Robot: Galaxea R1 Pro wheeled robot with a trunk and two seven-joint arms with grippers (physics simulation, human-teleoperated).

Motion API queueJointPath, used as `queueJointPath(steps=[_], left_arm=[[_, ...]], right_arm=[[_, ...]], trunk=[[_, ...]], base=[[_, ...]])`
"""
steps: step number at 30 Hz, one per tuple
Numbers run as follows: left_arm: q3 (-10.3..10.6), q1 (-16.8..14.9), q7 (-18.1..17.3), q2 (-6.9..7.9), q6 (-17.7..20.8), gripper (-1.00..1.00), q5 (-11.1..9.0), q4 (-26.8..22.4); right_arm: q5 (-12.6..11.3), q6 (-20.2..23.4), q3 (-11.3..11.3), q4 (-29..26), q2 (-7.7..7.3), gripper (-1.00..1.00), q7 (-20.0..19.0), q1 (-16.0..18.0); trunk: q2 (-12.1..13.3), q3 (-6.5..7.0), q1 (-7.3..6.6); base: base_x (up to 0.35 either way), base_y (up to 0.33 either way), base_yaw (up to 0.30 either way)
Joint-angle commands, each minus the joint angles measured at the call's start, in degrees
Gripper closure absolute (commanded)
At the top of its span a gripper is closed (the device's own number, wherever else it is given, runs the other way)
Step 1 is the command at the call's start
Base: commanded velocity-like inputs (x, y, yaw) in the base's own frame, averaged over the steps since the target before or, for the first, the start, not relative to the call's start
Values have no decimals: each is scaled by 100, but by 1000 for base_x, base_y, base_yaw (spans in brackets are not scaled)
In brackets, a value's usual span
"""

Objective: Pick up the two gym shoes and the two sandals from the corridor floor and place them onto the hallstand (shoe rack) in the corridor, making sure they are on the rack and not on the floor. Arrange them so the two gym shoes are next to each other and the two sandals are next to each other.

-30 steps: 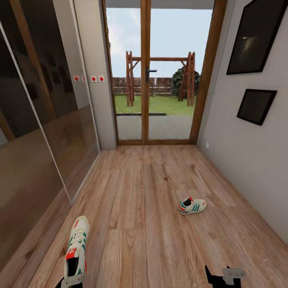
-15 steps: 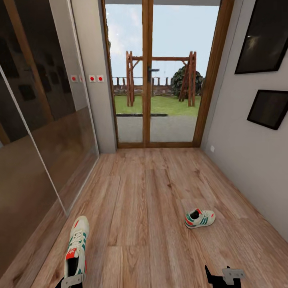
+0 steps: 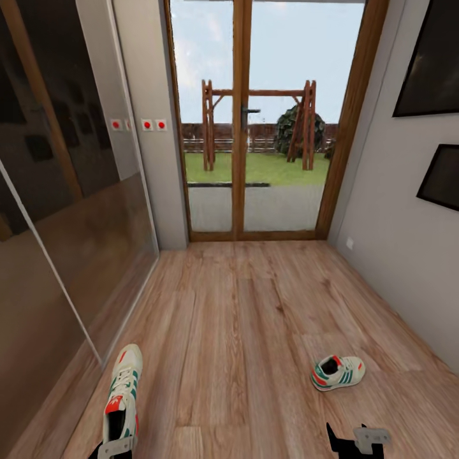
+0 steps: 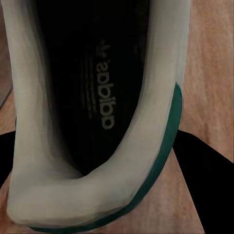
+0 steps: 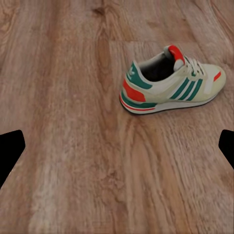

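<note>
We see the left gripper (image 3: 116, 448) clamped on the heel of one sneaker (image 3: 122, 398), toe pointing ahead | second sneaker (image 3: 338, 372) lies on the wood floor (image 3: 242, 331) ahead of the right gripper (image 3: 357, 440) | its fingers (image 5: 9, 151) spread wide, holding nothing.

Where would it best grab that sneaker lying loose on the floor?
Probably the heel collar of the sneaker, from above. It stands upright on its sole with the opening up and the heel to the left, so one finger could go inside.
</note>
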State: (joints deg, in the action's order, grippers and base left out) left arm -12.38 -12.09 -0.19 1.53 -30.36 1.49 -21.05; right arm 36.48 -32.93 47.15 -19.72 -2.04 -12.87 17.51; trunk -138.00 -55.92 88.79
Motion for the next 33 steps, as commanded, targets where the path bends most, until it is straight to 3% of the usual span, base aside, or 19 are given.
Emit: queueJointPath(steps=[1,33], left_arm=[[-19,-4,-7,-3,-17,100,17,5],[-19,-4,-7,-3,-23,100,26,5]], right_arm=[[18,-21,49,1,2,-100,-47,6],[17,-21,49,2,2,-100,-48,6]], trunk=[[-2,-5,2],[-2,-5,2]], base=[[334,76,0],[335,74,0]])
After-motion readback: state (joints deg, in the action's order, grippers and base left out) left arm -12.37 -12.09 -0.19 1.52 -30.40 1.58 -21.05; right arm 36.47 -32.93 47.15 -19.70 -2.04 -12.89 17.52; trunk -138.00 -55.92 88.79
